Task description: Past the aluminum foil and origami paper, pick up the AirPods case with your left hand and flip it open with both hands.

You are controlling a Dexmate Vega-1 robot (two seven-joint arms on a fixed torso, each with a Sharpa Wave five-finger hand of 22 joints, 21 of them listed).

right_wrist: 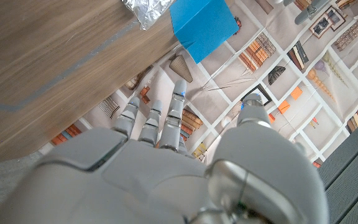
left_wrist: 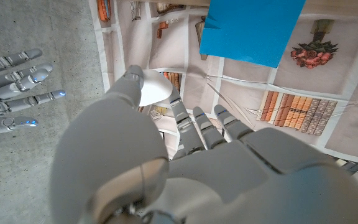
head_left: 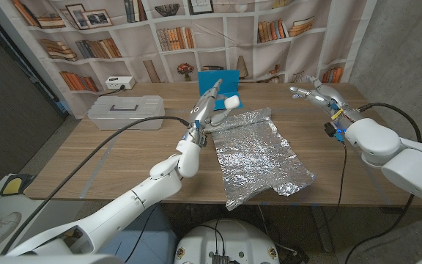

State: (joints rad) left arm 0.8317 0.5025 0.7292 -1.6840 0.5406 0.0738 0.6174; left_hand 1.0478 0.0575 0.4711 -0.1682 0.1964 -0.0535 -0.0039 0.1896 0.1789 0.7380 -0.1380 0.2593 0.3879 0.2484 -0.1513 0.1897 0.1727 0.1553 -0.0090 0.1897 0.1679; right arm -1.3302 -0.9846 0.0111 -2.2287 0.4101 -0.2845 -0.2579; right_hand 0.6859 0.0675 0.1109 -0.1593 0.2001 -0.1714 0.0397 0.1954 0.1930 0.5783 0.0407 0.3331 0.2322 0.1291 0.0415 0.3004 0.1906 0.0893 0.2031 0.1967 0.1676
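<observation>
Head view: the left hand (head_left: 209,108) is raised above the far edge of the foil (head_left: 258,155), grasping the white case (head_left: 231,103) at its fingertips. The blue paper (head_left: 220,78) lies just beyond the foil. The right hand (head_left: 315,94) hovers well to the right of the foil, fingers spread, holding nothing.

Left wrist view: the case (left_wrist: 151,88) sits pinched between thumb and fingers (left_wrist: 185,121); the right hand (left_wrist: 11,87) shows spread beside it.

Right wrist view: fingers (right_wrist: 161,118) extended, with the paper (right_wrist: 201,23) close to the foil (right_wrist: 145,10).

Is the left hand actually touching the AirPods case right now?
Touching. In the head view the left hand holds the white AirPods case at its fingertips, lifted above the aluminum foil; the left wrist view shows it pinched too.
</observation>
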